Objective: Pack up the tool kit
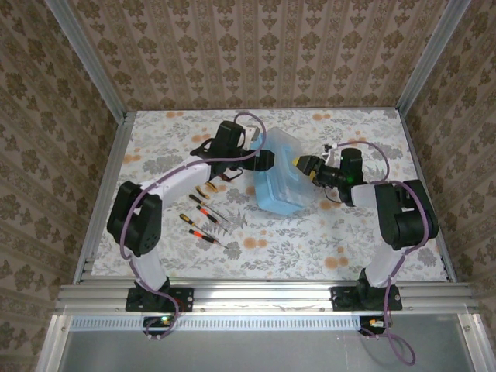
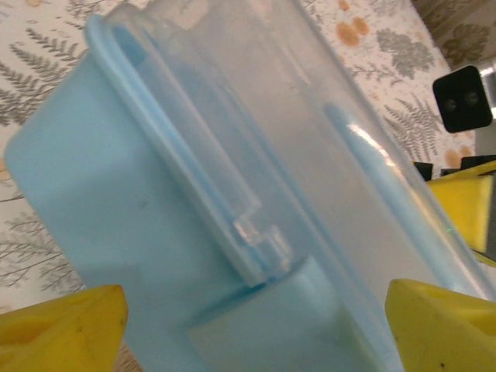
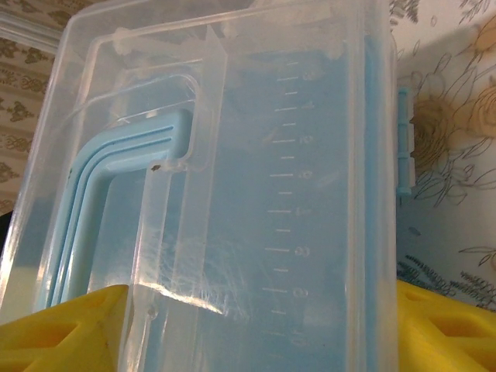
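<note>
The translucent light-blue case [image 1: 280, 177] of the tool kit stands tilted mid-table between both grippers. My left gripper [image 1: 266, 161] is at its left side. In the left wrist view its yellow fingers [image 2: 66, 325] stand wide on either side of the case [image 2: 194, 194], by the latch. My right gripper [image 1: 305, 166] holds the case from the right, one finger at the edge of the clear lid [image 3: 310, 194], the other in the recess beside the blue handle [image 3: 93, 201]. Several red-black screwdrivers [image 1: 203, 213] lie left of the case. A small plier-like tool [image 1: 223, 179] is partly hidden under my left arm.
A floral cloth [image 1: 325, 240] covers the table, with aluminium rails [image 1: 256, 293] along the near edge and sides. Patterned walls close in the back and both sides. Bare cloth stretches in front of the case.
</note>
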